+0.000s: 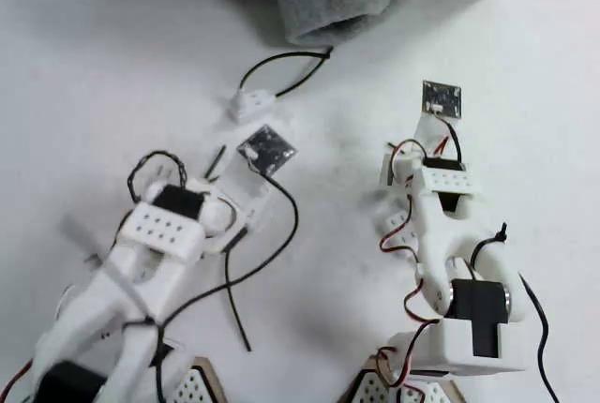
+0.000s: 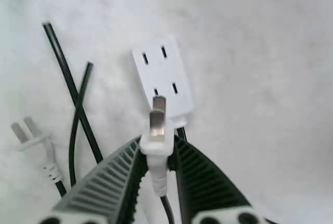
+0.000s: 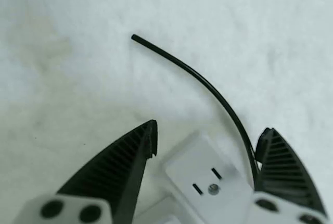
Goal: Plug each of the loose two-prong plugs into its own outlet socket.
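Left end effector (image 2: 157, 148): pinches the plug (image 2: 157, 135), prongs (image 2: 157, 115) pointing up the frame.
Outlet (image 2: 162, 75): just past your prongs, mid frame, nearly in line.
Right end effector (image 3: 209, 129): spread wide.

Bright, flat light over a white table (image 1: 84, 66).
Even overhead light left the tabletop glaring almost blank; shadows beneath the arms (image 1: 150, 262) near 6 o'clock lay faint and soft, the room at 12 o'clock was dark, and the plug (image 2: 157, 130) showed a dull shine on its prongs.

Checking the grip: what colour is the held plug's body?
The plug is white; left wrist view.
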Tool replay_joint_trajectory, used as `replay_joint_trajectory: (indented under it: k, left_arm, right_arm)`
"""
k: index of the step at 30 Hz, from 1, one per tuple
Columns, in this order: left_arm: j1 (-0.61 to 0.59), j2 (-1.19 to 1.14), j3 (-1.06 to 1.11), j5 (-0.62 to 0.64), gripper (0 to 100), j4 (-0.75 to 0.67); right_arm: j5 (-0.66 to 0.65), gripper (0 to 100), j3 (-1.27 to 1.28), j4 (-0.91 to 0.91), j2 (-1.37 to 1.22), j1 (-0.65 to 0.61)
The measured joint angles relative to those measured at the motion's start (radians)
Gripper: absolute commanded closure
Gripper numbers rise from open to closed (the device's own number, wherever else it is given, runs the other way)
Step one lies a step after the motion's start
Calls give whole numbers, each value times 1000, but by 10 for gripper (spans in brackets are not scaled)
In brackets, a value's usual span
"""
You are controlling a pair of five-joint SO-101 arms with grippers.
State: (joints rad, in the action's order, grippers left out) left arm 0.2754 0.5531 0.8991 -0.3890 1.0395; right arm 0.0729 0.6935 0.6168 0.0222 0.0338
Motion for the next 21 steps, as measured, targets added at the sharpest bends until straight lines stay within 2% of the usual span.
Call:
replay_joint_trajectory:
  k: [3,7,14,19,21]
  left_arm:
    - [60,161,32,83,978,-17]
    - [121,422,175,201,978,-110]
    - [132,898,400,361,978,-210]
    - [133,1214,557,402,978,-262]
    - [133,1247,603,404,979,-296]
  right_arm:
    - [0,693,0,0,0,0]
    - [0,693,0,0,0,0]
    - [0,693,0,0,0,-6]
    - [0,694,0,0,0,-6]
    - [0,707,0,0,0,-6]
